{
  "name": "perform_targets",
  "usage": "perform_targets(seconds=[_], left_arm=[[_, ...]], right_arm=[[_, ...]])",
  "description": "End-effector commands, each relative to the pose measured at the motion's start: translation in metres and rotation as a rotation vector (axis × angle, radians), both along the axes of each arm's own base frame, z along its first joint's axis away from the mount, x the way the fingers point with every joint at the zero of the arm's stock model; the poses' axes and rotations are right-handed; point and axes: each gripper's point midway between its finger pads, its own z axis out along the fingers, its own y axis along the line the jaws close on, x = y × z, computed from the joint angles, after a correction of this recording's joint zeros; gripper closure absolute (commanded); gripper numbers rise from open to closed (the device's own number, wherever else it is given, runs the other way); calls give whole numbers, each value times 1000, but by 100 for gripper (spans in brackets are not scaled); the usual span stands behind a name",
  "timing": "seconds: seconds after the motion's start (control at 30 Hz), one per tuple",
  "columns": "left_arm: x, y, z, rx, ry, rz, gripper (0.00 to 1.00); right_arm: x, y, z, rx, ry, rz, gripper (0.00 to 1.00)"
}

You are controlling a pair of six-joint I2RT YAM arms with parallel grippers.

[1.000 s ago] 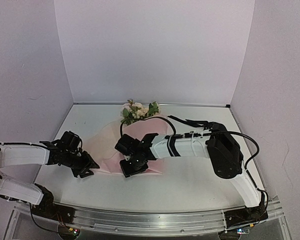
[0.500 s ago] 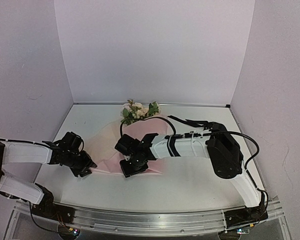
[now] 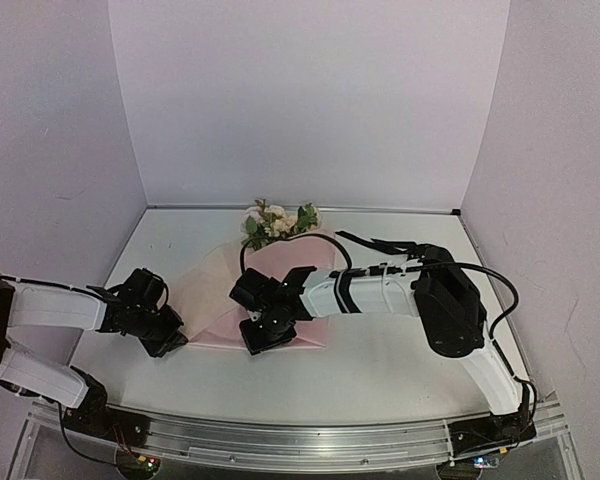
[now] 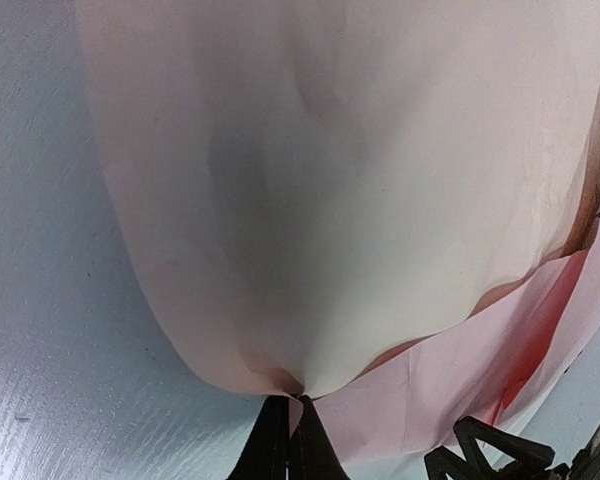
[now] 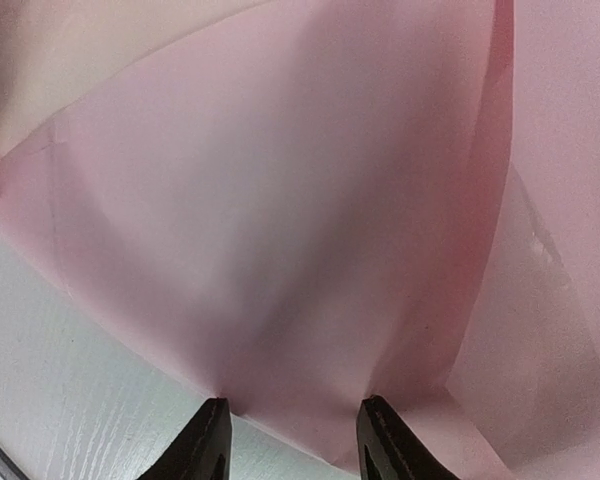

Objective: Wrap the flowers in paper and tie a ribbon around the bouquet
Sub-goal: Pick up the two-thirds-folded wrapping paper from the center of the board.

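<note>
The light-pink paper (image 3: 212, 292) lies creased on the table, with the flowers (image 3: 278, 222) poking out at its far end. My left gripper (image 3: 170, 338) is at the paper's near-left edge. In the left wrist view it (image 4: 298, 402) is shut on that edge, and the sheet (image 4: 340, 180) bulges up from the pinch. My right gripper (image 3: 261, 334) is open and pressed down on the paper's near part; in the right wrist view it (image 5: 293, 408) has both tips resting on the pink sheet (image 5: 280, 220). A black strip (image 3: 375, 243) lies behind the right arm; ribbon or cable, I cannot tell.
White walls close in the table on the left, back and right. A metal rail (image 3: 300, 440) with the arm bases runs along the near edge. The right arm (image 3: 445, 300) stretches across the middle, with a cable (image 3: 280, 243) looping over the paper.
My left gripper has shut on the paper's edge and drawn slightly left and toward the near edge. The right arm has held still.
</note>
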Motion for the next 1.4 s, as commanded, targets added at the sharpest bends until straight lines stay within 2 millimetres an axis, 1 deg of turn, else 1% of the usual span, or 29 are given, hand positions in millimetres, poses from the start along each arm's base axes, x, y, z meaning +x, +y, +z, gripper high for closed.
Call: perform_targets(seconds=[0.0,0.13,0.2,0.3,0.37,0.4,0.47,0.57,0.73,0.8,0.9,1.0,1.07,1.2,1.37], left_arm=[[15,3,16,31,-92,-6,100],[32,1,48,60,-217,-48,100],[40,-3,66,72,-285,-87,100],[49,-13,90,79,-369,-149,100],[50,-17,98,86,-395,-178,100],[49,-18,99,91,-397,-188,100],[46,-16,94,99,-376,-191,100],[37,-12,76,111,-317,-184,100],[25,-5,50,123,-230,-148,100],[21,-2,43,122,-209,-135,100],[19,-1,38,124,-192,-127,100],[18,-1,37,126,-187,-126,100],[19,-1,38,126,-191,-128,100],[18,-1,41,126,-197,-132,100],[17,0,41,124,-201,-131,100]], right_arm=[[-7,-17,-33,-105,35,2,55],[-7,-17,-33,-104,35,1,55],[-7,-16,-34,-104,37,1,55],[-7,-16,-35,-104,40,-3,55],[-7,-16,-36,-105,42,-6,55],[-7,-16,-36,-106,43,-8,55],[-8,-16,-33,-103,45,-6,55],[-8,-12,-17,-72,37,5,52],[-8,-2,31,18,11,19,51],[-9,2,49,58,11,24,53],[-12,11,61,106,41,23,62],[-15,17,58,128,79,0,76],[-16,21,49,130,106,-17,83],[-13,29,35,136,135,-52,88],[-1,35,19,147,154,-100,89]])
